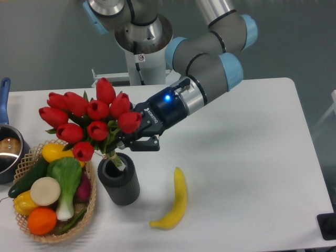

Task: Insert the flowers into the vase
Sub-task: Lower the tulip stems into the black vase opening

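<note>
The flowers point(89, 118) are a bunch of red tulip buds with dark green leaves, held tilted to the left above the vase. Their pale stems point(116, 159) reach down to just above the round hole of the vase point(119, 180), a short dark grey cylinder standing on the white table. My gripper point(126, 143) is shut on the flowers just below the buds, directly above the vase's right rim. The fingertips are partly hidden by leaves.
A yellow banana point(175, 202) lies right of the vase. A woven basket point(90, 207) with vegetables and fruit touches the vase's left side. A pot point(8, 149) with a blue handle sits at the left edge.
</note>
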### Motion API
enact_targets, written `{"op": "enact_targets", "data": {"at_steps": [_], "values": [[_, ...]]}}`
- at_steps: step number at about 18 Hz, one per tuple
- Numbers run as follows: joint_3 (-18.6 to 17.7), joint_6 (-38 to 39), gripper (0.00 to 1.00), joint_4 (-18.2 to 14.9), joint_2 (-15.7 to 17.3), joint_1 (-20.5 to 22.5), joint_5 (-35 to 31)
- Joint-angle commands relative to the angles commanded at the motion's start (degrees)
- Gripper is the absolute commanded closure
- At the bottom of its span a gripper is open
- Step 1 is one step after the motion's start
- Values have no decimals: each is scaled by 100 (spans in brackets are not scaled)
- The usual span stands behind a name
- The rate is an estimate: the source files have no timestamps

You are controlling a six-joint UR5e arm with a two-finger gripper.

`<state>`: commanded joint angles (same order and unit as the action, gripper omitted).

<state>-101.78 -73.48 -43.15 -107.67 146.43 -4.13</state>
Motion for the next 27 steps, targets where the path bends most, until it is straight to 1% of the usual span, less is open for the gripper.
{"op": "enact_targets", "data": {"at_steps": [5,16,20,22,25,27], "values": [[-202,0,87,0,0,-9,0],[-229,-9,86,0,-211,-26,-9],[-308,-123,86,0,-299,-44,0],[-439,-245,85,0,-299,-26,0],[-676,-658,85,0,-299,9,0],[-729,-721,85,0,-299,26,0]]}}
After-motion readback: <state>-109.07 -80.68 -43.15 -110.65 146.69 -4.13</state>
